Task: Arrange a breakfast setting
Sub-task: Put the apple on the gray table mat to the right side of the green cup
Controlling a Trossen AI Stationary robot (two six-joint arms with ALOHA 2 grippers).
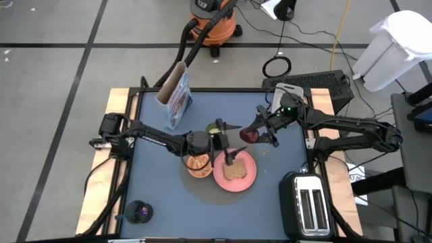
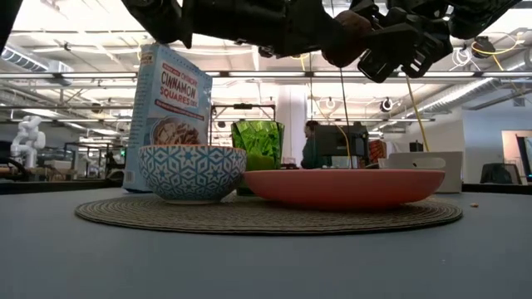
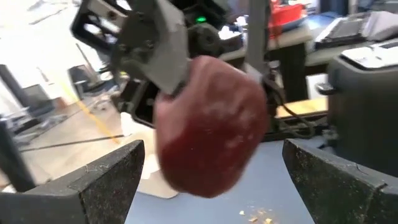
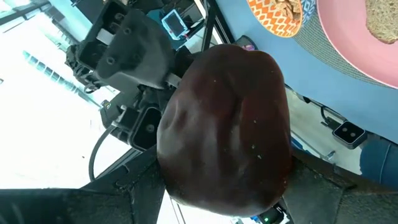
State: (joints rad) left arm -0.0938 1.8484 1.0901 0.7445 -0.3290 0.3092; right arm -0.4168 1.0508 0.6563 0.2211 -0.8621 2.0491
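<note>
- The dark-red fruit [image 1: 248, 135] hangs in the air above the desk [image 1: 158, 196], clamped in the right gripper [image 1: 251, 134], just off the far rim of the round pink plate [image 1: 247, 177].
- In the left wrist view the fruit [image 3: 211, 127] fills the space ahead of the left gripper [image 3: 211, 177], whose two dark fingers [image 3: 102, 183] stand wide apart and hold nothing.
- The left gripper [image 1: 223, 131] hovers just beside the fruit, over the small green cup [image 1: 214, 127].
- The brown toast slice [image 1: 235, 171] lies on the pink plate.
- The small orange bowl [image 1: 198, 165] sits touching the plate's left side; both rest on a round woven placemat [image 2: 266, 214].
- The green cup [image 2: 257, 143] stands behind the bowl and plate in the low view.
- The blue cereal box [image 1: 177, 100] stands upright toward the desk's far-left corner.
- The small dark cup sits near the front-left corner, well apart from the rest.
- A toaster [image 1: 309, 206] sits at the front-right corner.
</note>
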